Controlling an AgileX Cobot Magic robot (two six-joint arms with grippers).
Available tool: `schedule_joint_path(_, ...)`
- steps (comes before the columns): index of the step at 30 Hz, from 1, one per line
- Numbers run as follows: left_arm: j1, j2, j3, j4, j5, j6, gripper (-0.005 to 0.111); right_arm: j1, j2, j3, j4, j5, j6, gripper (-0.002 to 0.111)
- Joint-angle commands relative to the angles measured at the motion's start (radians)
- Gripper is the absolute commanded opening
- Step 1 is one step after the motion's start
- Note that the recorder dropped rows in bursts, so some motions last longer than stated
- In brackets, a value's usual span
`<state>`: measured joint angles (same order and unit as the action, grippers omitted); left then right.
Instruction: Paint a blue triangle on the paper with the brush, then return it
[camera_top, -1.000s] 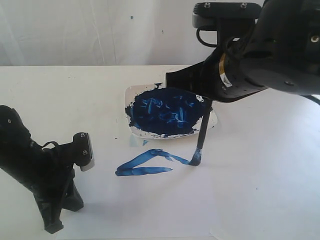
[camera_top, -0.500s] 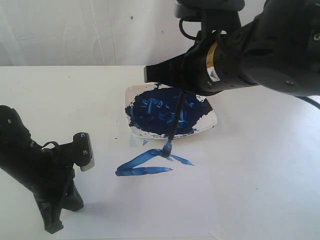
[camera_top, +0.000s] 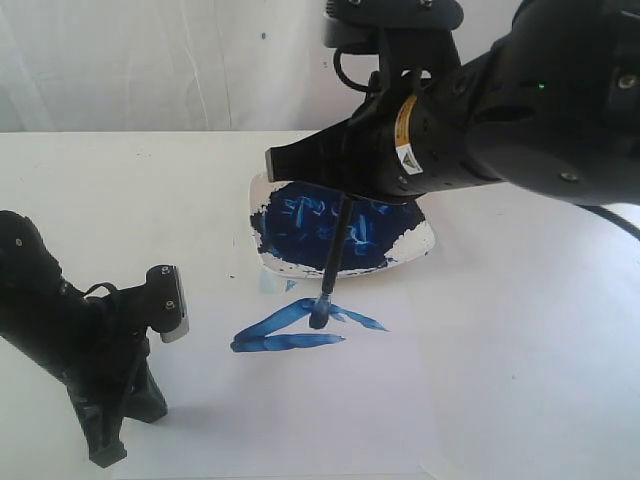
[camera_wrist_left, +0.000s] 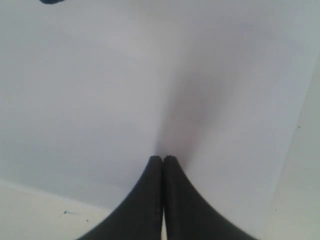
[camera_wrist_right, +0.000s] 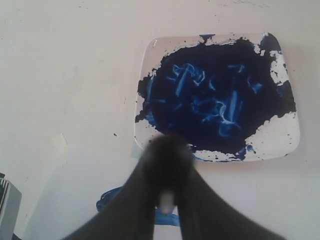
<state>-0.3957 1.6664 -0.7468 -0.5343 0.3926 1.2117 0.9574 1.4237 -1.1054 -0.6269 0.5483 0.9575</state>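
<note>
My right gripper (camera_top: 346, 190) is shut on the brush (camera_top: 331, 262), a thin black handle that hangs nearly upright. Its blue tip is just above the paper (camera_top: 330, 410) at the upper middle of the blue triangle (camera_top: 296, 328). The triangle is a flat, streaky outline just in front of the dish. In the right wrist view the blurred gripper (camera_wrist_right: 167, 150) pinches the handle end-on, and part of the triangle (camera_wrist_right: 107, 202) shows under it. My left gripper (camera_top: 106, 455) is shut with nothing in it. In the left wrist view the gripper (camera_wrist_left: 162, 159) has its tips down on the paper (camera_wrist_left: 100, 100).
A square white dish (camera_top: 423, 238) smeared with dark blue paint stands behind the triangle; in the right wrist view the dish (camera_wrist_right: 287, 142) lies just beyond the fingers. The left arm (camera_top: 60, 330) rests on the paper's near left corner. A white wall backs the table.
The right arm has swung left. The brush tip has gone from the triangle's right corner along the upper stroke to its upper middle. The left arm has not moved.
</note>
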Motion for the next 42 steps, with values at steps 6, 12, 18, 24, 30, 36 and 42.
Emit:
schedule_joint_path(6,-0.007,0.002,0.006,-0.011,0.025,-0.004,0.0,0.0,-0.003,0.002,0.0,0.016,-0.04,0.0)
schedule_joint_path(12,-0.007,0.002,0.006,-0.011,0.025,-0.004,0.0,0.0,-0.003,0.002,0.008,0.02,-0.04,0.0)
schedule_joint_path(18,-0.007,0.002,0.006,-0.011,0.025,-0.004,0.0,0.0,-0.003,0.002,0.046,0.0,-0.065,0.0)
schedule_joint_path(24,-0.007,0.002,0.006,-0.011,0.025,-0.004,0.0,0.0,-0.001,0.022,0.046,0.002,-0.082,0.0)
schedule_joint_path(30,-0.007,0.002,0.006,-0.018,0.025,-0.004,0.0,0.0,-0.001,0.048,0.018,0.007,-0.082,0.0)
schedule_joint_path(36,-0.007,0.002,0.006,-0.018,0.025,-0.004,0.0,0.0,-0.001,0.048,-0.018,0.015,-0.082,0.0)
schedule_joint_path(42,-0.007,0.002,0.006,-0.018,0.025,-0.004,0.0,0.0,-0.001,0.048,-0.041,0.045,-0.082,0.0)
